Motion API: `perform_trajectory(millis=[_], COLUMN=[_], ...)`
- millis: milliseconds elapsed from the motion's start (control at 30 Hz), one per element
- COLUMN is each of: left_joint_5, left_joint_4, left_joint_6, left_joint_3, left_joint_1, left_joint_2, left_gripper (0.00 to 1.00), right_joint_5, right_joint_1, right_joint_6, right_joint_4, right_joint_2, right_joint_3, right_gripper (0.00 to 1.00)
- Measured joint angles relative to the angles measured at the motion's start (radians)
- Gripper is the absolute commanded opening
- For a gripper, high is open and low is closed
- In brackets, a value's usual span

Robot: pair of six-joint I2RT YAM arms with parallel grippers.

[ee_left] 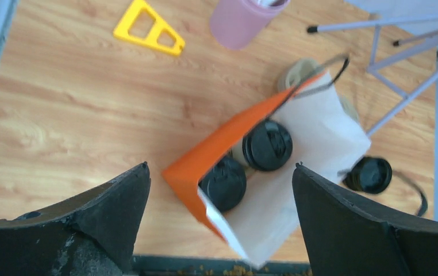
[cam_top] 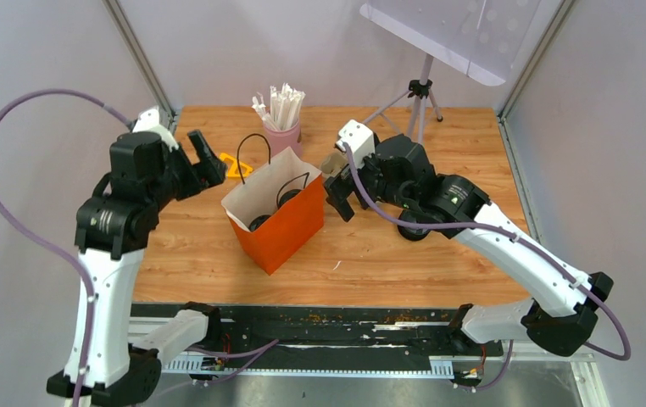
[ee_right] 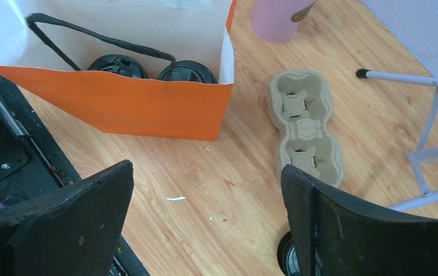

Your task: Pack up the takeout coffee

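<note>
**Soft, even light; left wrist view smeared**

Bright diffuse light leaves only faint shadows on the table (cam_top: 404,254). The overhead and right wrist views are sharp. In the left wrist view, the orange bag (ee_left: 216,149) and takeout coffee cups (ee_left: 267,145) look slightly blurred.

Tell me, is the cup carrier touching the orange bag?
Apart. The right wrist view shows bare wood between the cup carrier and the orange bag.

Overhead plus wrists; common bag (cam_top: 281,229)
</note>
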Motion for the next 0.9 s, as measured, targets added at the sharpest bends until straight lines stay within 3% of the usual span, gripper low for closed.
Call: perform_trajectory(millis=[333, 500, 633, 733, 900], left_joint_5=[-0.084, -0.055, 0.031, 0.085, 0.103], left_joint_4=[0.373, 0.481, 0.521, 0.525, 0.528], left_joint_6=[0.107, 0.122, 0.127, 0.111, 0.103], left_joint_3=[0.096, 0.192, 0.349, 0.508, 0.573], left_joint_1=[0.000, 0.014, 0.040, 0.063, 0.094], left_joint_2=[0.369, 0.583, 0.776, 0.933, 1.044], left_gripper=[1.00, 0.99, 0.80, 0.72, 0.58], right_joint_5=[-0.063, -0.069, -0.069, -0.069, -0.069], right_joint_1=[0.000, 0.000, 0.000, 0.000, 0.000], right_joint_6=[0.048, 0.053, 0.059, 0.064, 0.077], right_joint_4=[-0.029, -0.031, -0.034, -0.039, -0.037], right_joint_2=[-0.140, -0.208, -0.238, -0.255, -0.268], right_joint_3=[-0.001, -0.020, -0.057, -0.085, -0.092], right_gripper=[1.00, 1.00, 1.00, 1.00, 1.00])
